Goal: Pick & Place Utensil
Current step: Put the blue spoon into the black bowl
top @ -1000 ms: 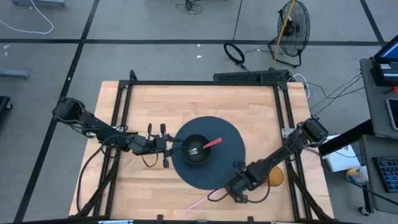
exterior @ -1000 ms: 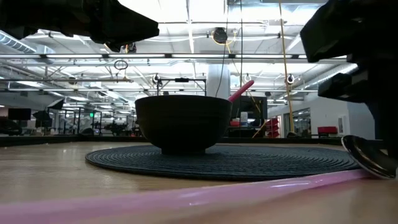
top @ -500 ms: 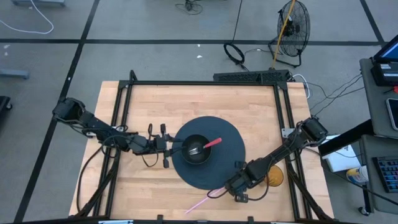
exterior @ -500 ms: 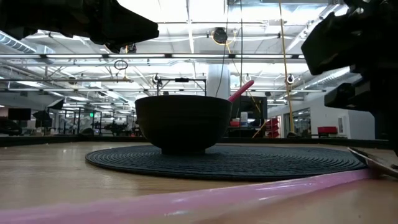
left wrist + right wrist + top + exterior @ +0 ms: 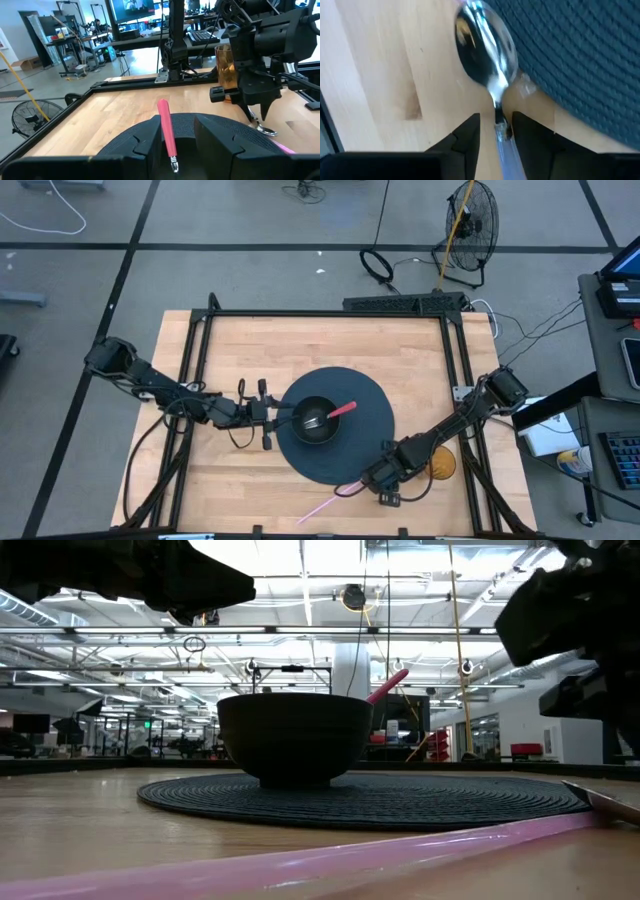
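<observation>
A black bowl (image 5: 316, 428) stands on a round dark placemat (image 5: 372, 395). A pink-handled utensil (image 5: 342, 409) leans in the bowl with its handle up over the rim. My left gripper (image 5: 285, 420) is open at the bowl's left rim, and in its wrist view the pink handle (image 5: 167, 130) shows between its fingers. A spoon with a metal bowl (image 5: 482, 45) and a pale, greyish handle (image 5: 325, 505) lies on the table at the placemat's near edge. My right gripper (image 5: 496, 132) is open above it, one finger on either side of the spoon's neck, apart from it. My left gripper comes level from the table's left at the bowl's left rim (image 5: 294, 420). Its own fingers (image 5: 145, 145) hide the rim, so I cannot tell whether they touch it.
An amber cup (image 5: 442, 465) stands on the table just right of my right arm. Dark frame rails (image 5: 200, 380) run along the table's left, right and far sides. Bare wood lies on the far half of the table (image 5: 320, 340).
My right gripper has opened and let go of the spoon. The spoon's bowl end, which was tilted up off the table, has sunk and now lies flat by the placemat's edge. The gripper has moved sideways a little.
</observation>
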Controlling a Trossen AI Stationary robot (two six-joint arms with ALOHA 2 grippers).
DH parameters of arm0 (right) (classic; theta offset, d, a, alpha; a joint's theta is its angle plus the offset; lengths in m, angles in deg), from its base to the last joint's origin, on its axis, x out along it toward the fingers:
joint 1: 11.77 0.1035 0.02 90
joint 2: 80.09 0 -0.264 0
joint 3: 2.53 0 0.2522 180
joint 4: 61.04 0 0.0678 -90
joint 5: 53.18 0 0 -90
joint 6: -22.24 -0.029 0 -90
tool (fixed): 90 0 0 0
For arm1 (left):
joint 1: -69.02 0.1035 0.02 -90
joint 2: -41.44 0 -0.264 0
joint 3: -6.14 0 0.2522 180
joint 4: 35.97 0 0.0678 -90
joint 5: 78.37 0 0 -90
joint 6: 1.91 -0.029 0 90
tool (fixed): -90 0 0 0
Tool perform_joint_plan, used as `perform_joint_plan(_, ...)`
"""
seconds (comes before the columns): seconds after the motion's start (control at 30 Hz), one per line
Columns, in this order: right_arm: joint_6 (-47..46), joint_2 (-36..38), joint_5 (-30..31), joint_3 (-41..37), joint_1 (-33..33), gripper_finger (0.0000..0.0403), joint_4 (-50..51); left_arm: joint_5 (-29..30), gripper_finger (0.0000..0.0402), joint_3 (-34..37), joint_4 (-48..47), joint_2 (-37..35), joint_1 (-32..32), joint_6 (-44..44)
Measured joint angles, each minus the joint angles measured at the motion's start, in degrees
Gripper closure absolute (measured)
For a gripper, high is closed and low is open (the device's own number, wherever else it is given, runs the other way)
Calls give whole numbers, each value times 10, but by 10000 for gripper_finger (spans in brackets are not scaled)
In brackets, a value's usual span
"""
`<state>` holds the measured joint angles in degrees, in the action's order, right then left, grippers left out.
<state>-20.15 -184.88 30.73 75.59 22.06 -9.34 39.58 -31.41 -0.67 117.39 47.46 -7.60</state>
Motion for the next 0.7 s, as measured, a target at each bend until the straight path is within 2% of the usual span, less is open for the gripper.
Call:
perform_joint_plan(0.23,0,0,28,-1,1,296,17,0,279,0,0,0,0,0)
perform_joint_plan(0.43,21,0,30,-1,1,314,-14,0,279,0,0,0,0,0)
perform_joint_plan(0.7,34,0,30,-16,1,319,-36,0,279,0,-12,0,0,4)
